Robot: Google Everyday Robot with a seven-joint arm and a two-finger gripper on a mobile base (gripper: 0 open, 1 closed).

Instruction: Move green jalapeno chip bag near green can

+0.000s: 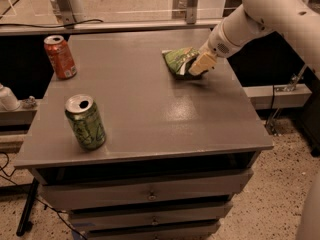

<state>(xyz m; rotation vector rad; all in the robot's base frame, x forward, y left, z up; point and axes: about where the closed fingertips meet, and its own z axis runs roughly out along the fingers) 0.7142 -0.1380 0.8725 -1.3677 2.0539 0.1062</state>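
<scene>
The pale cream gripper (199, 64), at the end of a bulky white robot arm (260, 14) reaching in from the right, sits low over the far right part of the bench. It is pressed against the right end of the small crumpled green foil chip bag (176, 60). Whether it is open or clamped on the foil cannot be told.

The bag lies on the flat grey bench top (150, 119), close to the far edge and somewhat in from the right edge. The green aluminium drink can with dark print and a silver top (86, 122) stands upright near the front left corner, well apart from the bag. An orange-red soda can (60, 57) stands upright by the left edge near the far left corner. Grey drawers (150, 194) run beneath the front edge.
</scene>
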